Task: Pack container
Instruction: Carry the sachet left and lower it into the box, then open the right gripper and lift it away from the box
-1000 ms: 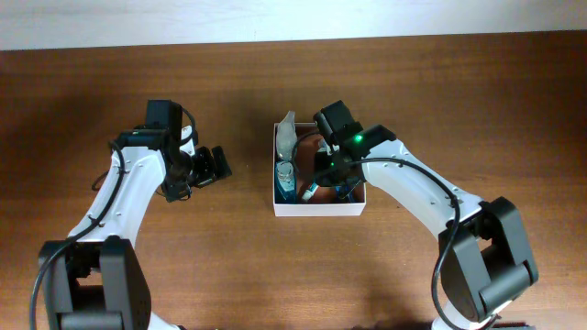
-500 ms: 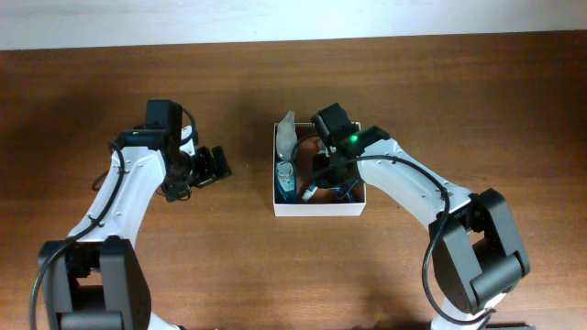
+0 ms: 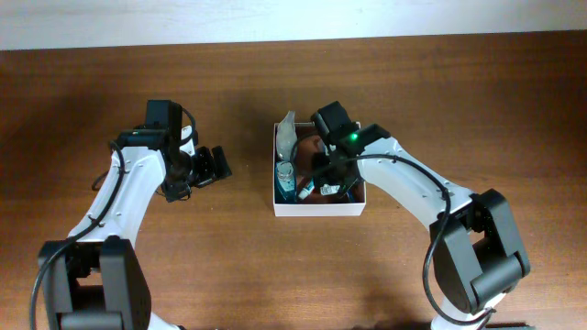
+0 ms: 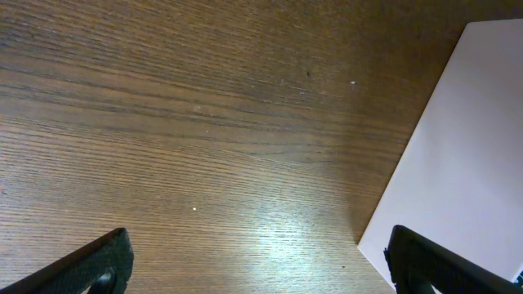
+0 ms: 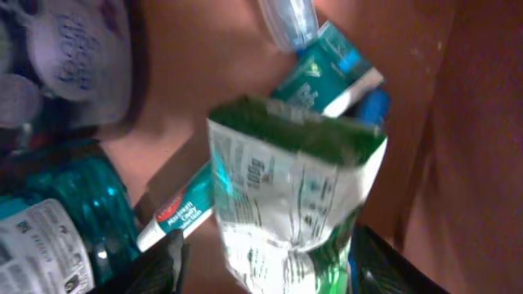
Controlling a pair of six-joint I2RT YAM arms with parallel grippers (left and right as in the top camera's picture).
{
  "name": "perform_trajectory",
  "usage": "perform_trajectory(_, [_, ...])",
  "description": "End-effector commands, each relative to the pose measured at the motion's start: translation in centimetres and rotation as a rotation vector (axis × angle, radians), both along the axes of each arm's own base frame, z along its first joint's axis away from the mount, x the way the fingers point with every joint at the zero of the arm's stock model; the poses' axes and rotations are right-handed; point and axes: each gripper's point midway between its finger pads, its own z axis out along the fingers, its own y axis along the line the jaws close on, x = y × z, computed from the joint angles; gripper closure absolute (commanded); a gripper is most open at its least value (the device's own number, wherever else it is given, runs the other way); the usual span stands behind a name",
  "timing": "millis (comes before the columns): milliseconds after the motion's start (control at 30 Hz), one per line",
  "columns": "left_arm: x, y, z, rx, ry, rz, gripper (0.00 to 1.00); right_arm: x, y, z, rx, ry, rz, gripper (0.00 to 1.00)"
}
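Observation:
The container (image 3: pixel 316 209), a shallow white-walled box with a reddish-brown inside (image 5: pixel 466 122), sits mid-table with toiletries in it. My right gripper (image 3: pixel 326 179) reaches down into it. In the right wrist view a green and white sachet (image 5: pixel 286 188) stands between the jaws of the right gripper (image 5: pixel 265 265). The jaws are open, and a gap shows between the left finger (image 5: pixel 163 265) and the sachet. My left gripper (image 3: pixel 213 165) hovers wide open over bare wood left of the box. Between its fingers (image 4: pixel 260 261) is nothing, and the container's white wall (image 4: pixel 458 163) is at its right.
Inside the box lie a teal bottle (image 5: pixel 57 212), a small toothpaste tube (image 5: pixel 176 216), a teal carton (image 5: pixel 327 73) and a grey round item (image 5: pixel 73 49). A grey pouch (image 3: pixel 288 133) leans over the box's back left wall.
My right jaws have spread apart around the sachet, and the right gripper has stayed nearly in place over the box. The left arm has not moved.

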Motion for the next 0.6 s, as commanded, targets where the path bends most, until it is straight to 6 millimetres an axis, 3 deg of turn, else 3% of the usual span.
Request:
perform_trajectory(0, [0.2,0.1,-0.1,0.004,0.002,-0.004,0.01,0.9,0.0,0.8,0.003,-0.026,-0.005,0.38])
perform_trajectory(133, [0.2,0.1,-0.1,0.004,0.002,-0.004,0.01,0.8,0.0,1.0,-0.002,-0.028,0.011,0.28])
perform_trajectory(267, [0.2,0.1,-0.1,0.004,0.002,-0.004,0.01,1.1,0.1,3.0,0.007,-0.063,0.034,0.22])
perform_trajectory(567, [0.2,0.1,-0.1,0.004,0.002,-0.004,0.01,2.0,0.5,12.3,0.065,-0.194,0.042,0.21])
